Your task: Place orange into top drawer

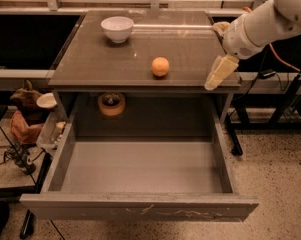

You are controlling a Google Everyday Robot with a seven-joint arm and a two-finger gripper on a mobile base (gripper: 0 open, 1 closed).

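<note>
The orange (pixel 160 66) sits on the grey cabinet top, near its front edge and a little right of centre. The top drawer (pixel 140 211) is pulled wide open below it, with a bare flat grey bottom and a scratched front panel. My gripper (pixel 218 75), pale yellow on a white arm coming in from the upper right, hangs over the front right corner of the cabinet top. It is to the right of the orange and apart from it, holding nothing.
A white bowl (pixel 117 28) stands at the back left of the cabinet top (pixel 95 59). A tan tape roll (pixel 111 104) sits in the recess behind the drawer. Clutter and cables lie at the left (pixel 32 119). Black table legs stand at the right (pixel 290 99).
</note>
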